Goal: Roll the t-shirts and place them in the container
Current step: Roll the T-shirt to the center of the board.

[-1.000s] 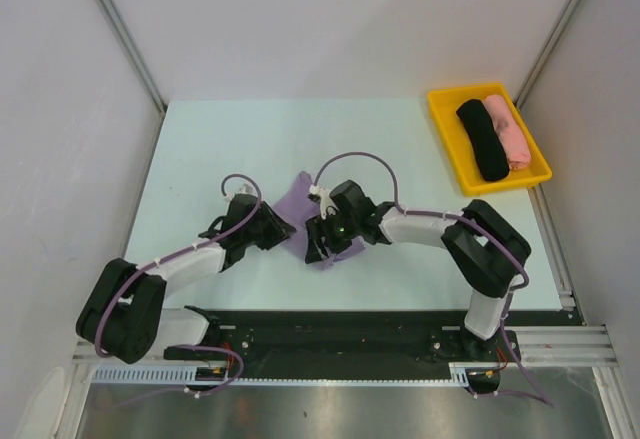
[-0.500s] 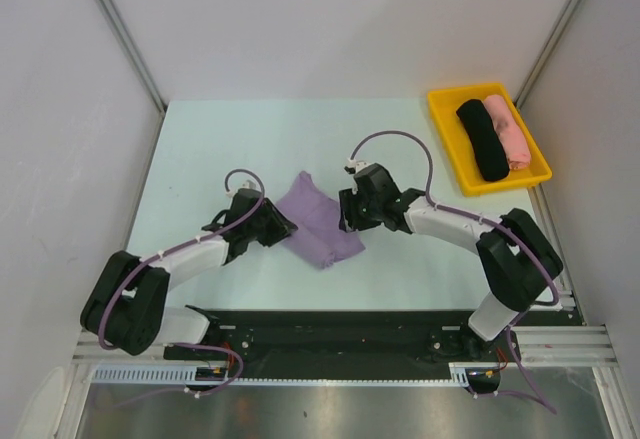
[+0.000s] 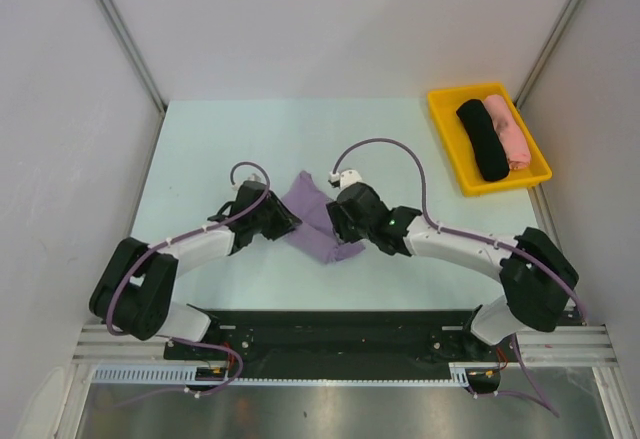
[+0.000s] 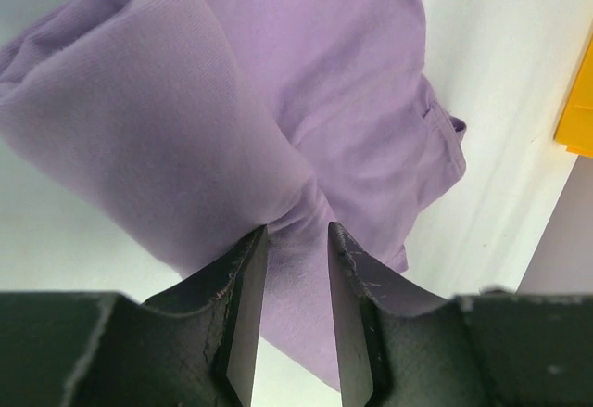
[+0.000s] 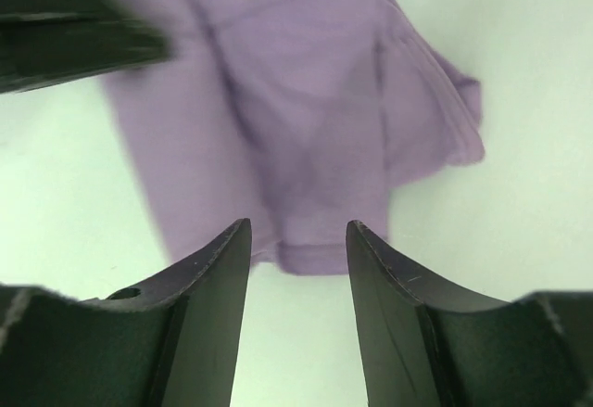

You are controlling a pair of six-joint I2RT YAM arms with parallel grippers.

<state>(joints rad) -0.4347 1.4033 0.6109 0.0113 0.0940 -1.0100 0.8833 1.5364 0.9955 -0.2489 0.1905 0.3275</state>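
**Hidden or unclear:** in the top view the arm heads cover both side edges of the shirt [image 3: 312,209]. Its sleeves and neck cannot be made out. The left wrist view cuts the tray [image 4: 579,110] down to one yellow corner.

**Shirt, lavender:** one, folded, lying mid-table [image 3: 220,149] between the two grippers.

**Left gripper** [image 4: 296,235]**:** one. Jaws narrow, part open and empty over the shirt.

**Right gripper** [image 5: 296,235]**:** one. Jaws stand apart, with the shirt's near edge and bare table seen between the tips.

**Tray, yellow:** one, at the far right of the table, well apart from the shirt.

**Bundles in tray:** two, a black bundle [image 3: 483,144] and a pink bundle [image 3: 508,129], side by side and touching.
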